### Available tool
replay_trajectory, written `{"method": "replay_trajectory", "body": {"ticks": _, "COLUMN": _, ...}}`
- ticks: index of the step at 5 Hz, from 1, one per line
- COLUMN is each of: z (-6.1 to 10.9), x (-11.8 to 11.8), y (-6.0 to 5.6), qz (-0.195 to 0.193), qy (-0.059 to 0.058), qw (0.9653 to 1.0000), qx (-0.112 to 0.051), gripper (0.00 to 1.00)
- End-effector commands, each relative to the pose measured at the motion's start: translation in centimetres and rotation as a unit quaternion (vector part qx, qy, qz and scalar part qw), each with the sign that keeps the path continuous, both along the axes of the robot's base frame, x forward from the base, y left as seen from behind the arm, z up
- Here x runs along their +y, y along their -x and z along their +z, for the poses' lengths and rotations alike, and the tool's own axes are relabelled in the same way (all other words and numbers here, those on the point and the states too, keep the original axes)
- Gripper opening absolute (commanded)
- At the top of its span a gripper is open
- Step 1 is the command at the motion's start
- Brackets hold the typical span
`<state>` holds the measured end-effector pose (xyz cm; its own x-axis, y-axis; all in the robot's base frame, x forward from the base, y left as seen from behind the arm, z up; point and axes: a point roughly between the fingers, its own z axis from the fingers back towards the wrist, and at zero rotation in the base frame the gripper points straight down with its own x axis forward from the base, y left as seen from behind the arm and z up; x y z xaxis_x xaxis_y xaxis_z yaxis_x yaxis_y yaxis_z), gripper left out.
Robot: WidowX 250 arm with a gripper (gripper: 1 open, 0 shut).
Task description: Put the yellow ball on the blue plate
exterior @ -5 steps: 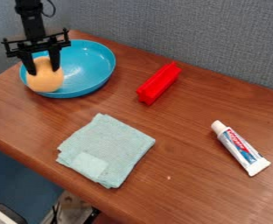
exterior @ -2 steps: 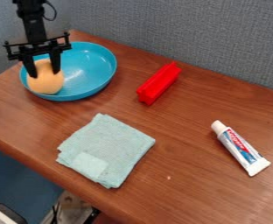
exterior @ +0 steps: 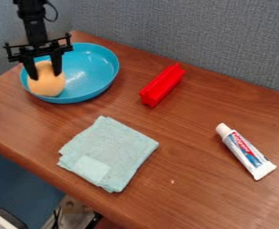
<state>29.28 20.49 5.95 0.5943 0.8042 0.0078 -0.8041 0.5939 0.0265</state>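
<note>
In the upper left of the frame the black claw (exterior: 43,70) points straight down, its two fingers (exterior: 58,63) clamped on either side of the yellow ball (exterior: 44,82). The ball sits at the left rim of the blue plate (exterior: 92,72), over its near-left edge; whether it rests on the dish or is held just above it cannot be told. The plate lies at the upper left corner of the brown wooden table (exterior: 190,125). To its right, near the middle top, a red rectangular block (exterior: 163,84) lies slantwise. Below it, at lower centre, a square teal cloth (exterior: 107,152) lies flat. At the right edge, well apart, a white toothpaste tube (exterior: 245,150) lies slantwise.
</note>
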Motion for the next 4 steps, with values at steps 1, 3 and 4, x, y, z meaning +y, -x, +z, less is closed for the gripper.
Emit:
{"method": "replay_trajectory", "body": {"ticks": 1, "z": 0.63, "x": 1.22, "y": 0.07, "qz": 0.01, "qy": -0.014, "qw": 0.9998, "qx": -0.009, "gripper": 0.0}}
{"method": "replay_trajectory", "body": {"ticks": 3, "z": 0.19, "x": 1.39, "y": 0.06, "qz": 0.011, "qy": -0.014, "qw": 0.9998, "qx": -0.006, "gripper": 0.0}}
{"method": "replay_trajectory", "body": {"ticks": 4, "z": -0.01, "x": 1.45, "y": 0.07, "qz": 0.012, "qy": -0.014, "qw": 0.9998, "qx": -0.004, "gripper": 0.0}}
